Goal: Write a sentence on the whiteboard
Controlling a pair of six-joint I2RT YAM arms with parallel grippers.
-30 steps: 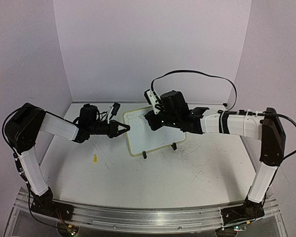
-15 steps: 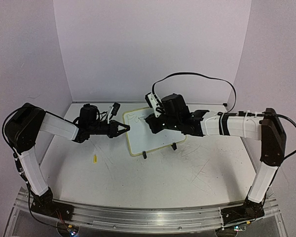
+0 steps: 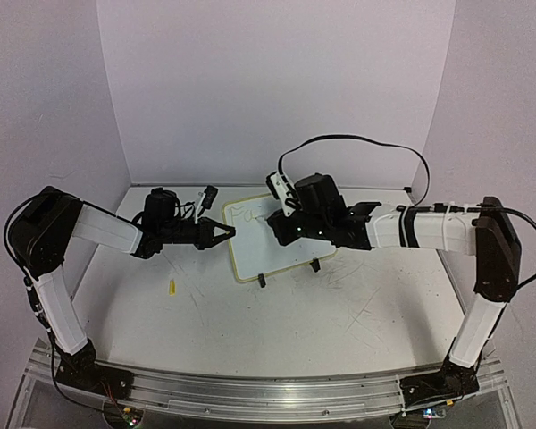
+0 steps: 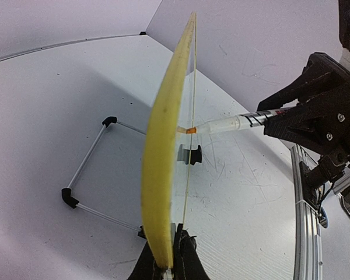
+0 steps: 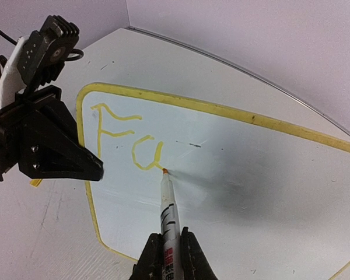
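Yellow strokes [image 5: 119, 137] reading "Fa" sit in the upper left corner of the whiteboard [image 3: 266, 257], which stands tilted on its wire stand [image 4: 87, 175] mid-table toward the far side, between the two arms. Left gripper [image 4: 166, 263] is pinched closed on the board's yellow rim at the left edge, bracing it. Right gripper [image 5: 168, 256] is closed around a marker [image 5: 168, 207], tip touching the board at the tail of the "a". My read is that the "a" is still being finished: sentence barely begun, most of the board blank. To do it well, use light pressure. The board is thin and only propped, so a hard push may tip or slide it, and the left brace matters. Short strokes, clean lifts between letters, baseline level with the "a", letters small enough to fit a sentence. Small yellow piece [image 3: 171, 287] lies on the table [image 3: 286, 331] near-left of the board, apart from it.
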